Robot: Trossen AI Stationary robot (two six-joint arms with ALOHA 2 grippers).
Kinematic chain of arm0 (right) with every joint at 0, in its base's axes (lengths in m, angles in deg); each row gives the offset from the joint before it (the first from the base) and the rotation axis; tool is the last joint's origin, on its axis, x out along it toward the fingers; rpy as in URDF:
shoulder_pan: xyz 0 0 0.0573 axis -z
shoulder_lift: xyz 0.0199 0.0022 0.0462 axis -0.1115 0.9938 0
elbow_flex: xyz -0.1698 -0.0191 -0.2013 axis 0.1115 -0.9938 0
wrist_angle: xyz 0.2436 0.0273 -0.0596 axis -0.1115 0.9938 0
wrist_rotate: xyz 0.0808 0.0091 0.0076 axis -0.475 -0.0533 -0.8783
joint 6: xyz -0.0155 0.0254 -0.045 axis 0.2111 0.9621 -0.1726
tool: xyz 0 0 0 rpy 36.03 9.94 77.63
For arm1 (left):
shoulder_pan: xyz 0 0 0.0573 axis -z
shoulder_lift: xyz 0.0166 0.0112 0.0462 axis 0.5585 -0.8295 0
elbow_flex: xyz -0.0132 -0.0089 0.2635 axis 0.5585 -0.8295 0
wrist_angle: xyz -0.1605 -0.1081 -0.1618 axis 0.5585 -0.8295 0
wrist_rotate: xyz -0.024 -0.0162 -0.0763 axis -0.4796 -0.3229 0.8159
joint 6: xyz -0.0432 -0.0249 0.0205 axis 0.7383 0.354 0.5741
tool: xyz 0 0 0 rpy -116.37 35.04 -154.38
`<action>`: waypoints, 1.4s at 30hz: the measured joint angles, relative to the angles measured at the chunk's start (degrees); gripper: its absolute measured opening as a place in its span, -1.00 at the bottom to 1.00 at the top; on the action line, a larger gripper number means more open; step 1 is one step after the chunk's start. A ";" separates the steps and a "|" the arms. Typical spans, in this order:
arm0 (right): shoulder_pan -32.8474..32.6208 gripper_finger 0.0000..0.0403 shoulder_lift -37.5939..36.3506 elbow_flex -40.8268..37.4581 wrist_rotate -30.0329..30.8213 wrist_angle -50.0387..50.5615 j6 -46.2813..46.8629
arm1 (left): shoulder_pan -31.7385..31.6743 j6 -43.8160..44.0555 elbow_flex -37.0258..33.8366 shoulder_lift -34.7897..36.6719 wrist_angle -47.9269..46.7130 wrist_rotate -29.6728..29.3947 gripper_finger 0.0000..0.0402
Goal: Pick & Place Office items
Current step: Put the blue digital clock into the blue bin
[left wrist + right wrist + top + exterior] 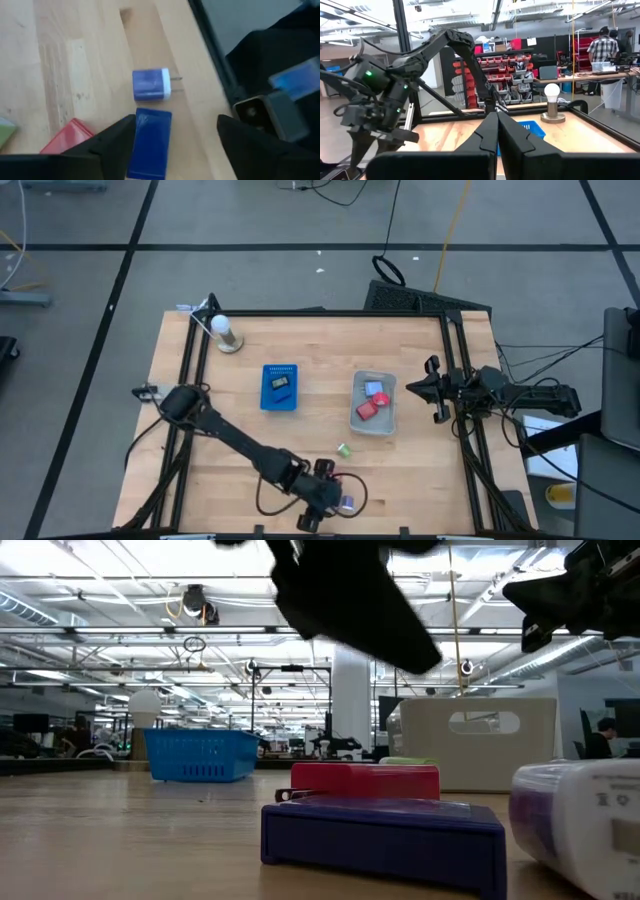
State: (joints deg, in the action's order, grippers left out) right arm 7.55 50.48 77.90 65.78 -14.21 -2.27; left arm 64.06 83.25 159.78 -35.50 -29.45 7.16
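Blue flat block lies on the wood table near its front edge, between the spread fingers of the left gripper, untouched; right gripper waits pinched shut at the right edge

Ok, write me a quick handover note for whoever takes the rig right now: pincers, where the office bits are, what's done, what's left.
Left pincer: open, low over the table's near edge, holding nothing, above a flat blue piece.
Right pincer: shut, empty, waiting at the table's right edge.
Near the left pincer: a blue and white plug block, a red piece, and a green piece a bit farther in.
Done: the clear bin holds a red piece and a pale blue one; the blue tray holds a dark piece.
Left: the four loose pieces on the wood.
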 joint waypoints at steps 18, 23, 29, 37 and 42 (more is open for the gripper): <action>0.01 -1.00 1.81 0.02 0.43 -0.13 6.19 | -4.36 -8.88 0.00 -2.63 -7.88 9.36 0.62; 0.00 -1.00 1.81 0.01 3.35 -0.43 6.19 | -5.17 -10.42 0.00 -3.21 -7.94 8.68 0.62; 0.00 -1.00 1.94 0.00 4.58 -0.40 6.12 | -4.31 -10.52 0.00 -5.22 -5.45 10.10 0.62; 0.00 -1.00 2.68 0.02 4.53 -1.13 5.99 | -5.40 -8.68 0.00 -5.39 -4.99 11.63 0.52; 0.00 -1.00 2.73 0.02 4.49 -0.84 5.97 | -6.10 -8.91 0.00 -5.47 -5.14 12.94 0.06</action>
State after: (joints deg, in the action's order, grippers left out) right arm 7.55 53.20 77.93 70.27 -15.05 3.70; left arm 57.96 74.35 159.78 -40.97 -34.60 20.10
